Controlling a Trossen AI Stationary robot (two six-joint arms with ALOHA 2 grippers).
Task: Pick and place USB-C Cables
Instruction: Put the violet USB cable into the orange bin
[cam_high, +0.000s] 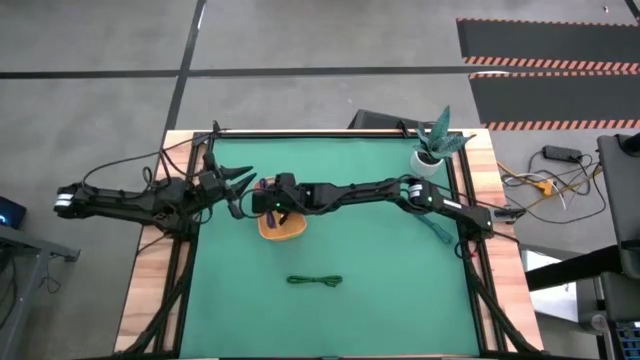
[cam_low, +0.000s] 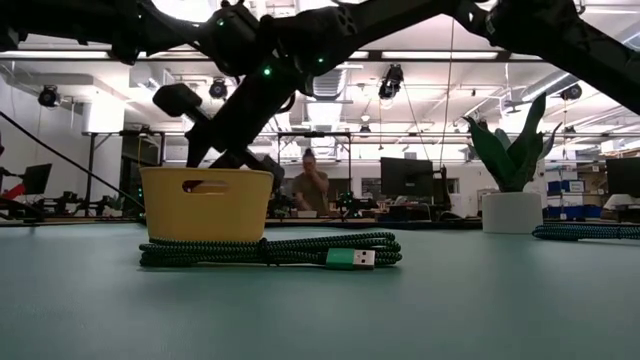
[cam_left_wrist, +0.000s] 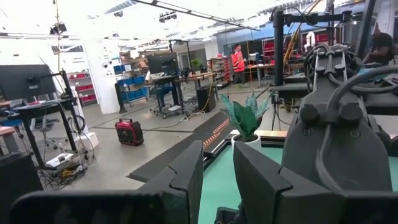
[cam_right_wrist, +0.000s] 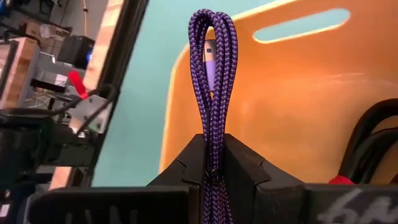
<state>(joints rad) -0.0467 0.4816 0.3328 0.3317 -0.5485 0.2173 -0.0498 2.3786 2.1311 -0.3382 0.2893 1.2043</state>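
Observation:
My right gripper (cam_right_wrist: 213, 149) reaches from the table's right to the orange tray (cam_high: 283, 228) and is shut on a purple braided USB-C cable bundle (cam_right_wrist: 213, 68). The bundle is over the tray's inside (cam_right_wrist: 280, 106). A green cable bundle (cam_high: 315, 281) lies flat on the green mat nearer the front; in the low view it (cam_low: 270, 252) lies before the tray (cam_low: 208, 205). Another cable (cam_high: 440, 226) lies on the mat under the right arm. My left gripper (cam_high: 238, 182) waits open, left of the tray and clear of everything. My right gripper pinches the purple bundle's doubled strands (cam_right_wrist: 213, 138) between its two fingers. The bundle runs along the fingers, and its looped end (cam_right_wrist: 213, 28) sticks out well beyond the fingertips. The fingers slant down from the table's right. The bundle is lifted above the tray's floor.
A potted plant (cam_high: 436, 148) stands at the far right corner of the mat. Dark loops (cam_right_wrist: 373, 137) show at the edge of the right wrist view, over the tray. A dark frame (cam_high: 330, 133) rims the mat. Open mat lies toward the near edge.

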